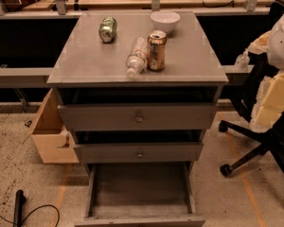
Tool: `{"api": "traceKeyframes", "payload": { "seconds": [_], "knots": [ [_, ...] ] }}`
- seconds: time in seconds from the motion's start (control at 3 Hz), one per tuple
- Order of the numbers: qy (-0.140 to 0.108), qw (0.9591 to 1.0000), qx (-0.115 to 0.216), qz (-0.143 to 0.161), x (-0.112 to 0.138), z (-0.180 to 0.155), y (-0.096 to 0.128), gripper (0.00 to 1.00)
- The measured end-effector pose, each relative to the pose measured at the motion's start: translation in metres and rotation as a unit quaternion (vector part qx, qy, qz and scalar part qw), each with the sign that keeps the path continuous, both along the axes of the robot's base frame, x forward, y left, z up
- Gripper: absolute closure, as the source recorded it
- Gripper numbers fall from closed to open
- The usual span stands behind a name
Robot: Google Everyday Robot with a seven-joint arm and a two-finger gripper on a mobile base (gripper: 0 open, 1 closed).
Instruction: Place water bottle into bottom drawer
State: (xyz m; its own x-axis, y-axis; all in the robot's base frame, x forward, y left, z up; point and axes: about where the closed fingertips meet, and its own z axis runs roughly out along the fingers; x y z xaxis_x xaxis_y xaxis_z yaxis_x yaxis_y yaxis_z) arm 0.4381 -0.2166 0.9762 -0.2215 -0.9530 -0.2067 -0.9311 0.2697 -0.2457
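Note:
The water bottle (136,56), clear crinkled plastic with a white cap, lies on its side on the grey cabinet top (85,60), cap toward the front edge. It touches or nearly touches the upright gold-brown soda can (156,50) on its right. The bottom drawer (139,193) is pulled out at floor level, its flat grey floor bare. My gripper is partly in view.
A green soda can (107,29) lies at the back left of the top and a white bowl (164,21) stands at the back. Two shut drawer fronts with knobs (138,118) sit above the open drawer. An office chair (265,141) stands right, a wooden box (49,136) left.

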Motion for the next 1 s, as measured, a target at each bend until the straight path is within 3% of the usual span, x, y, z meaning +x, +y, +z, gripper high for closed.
{"api": "traceKeyframes", "payload": {
  "seconds": [0.33, 0.67, 1.0],
  "knots": [
    [0.0, 1.0, 0.0, 0.0, 0.0, 0.0, 0.0, 0.0],
    [0.006, 0.9974, -0.03, 0.065, 0.011, -0.01, 0.012, 0.0],
    [0.023, 0.9739, -0.086, 0.209, 0.033, -0.025, 0.05, 0.0]
  ]
}}
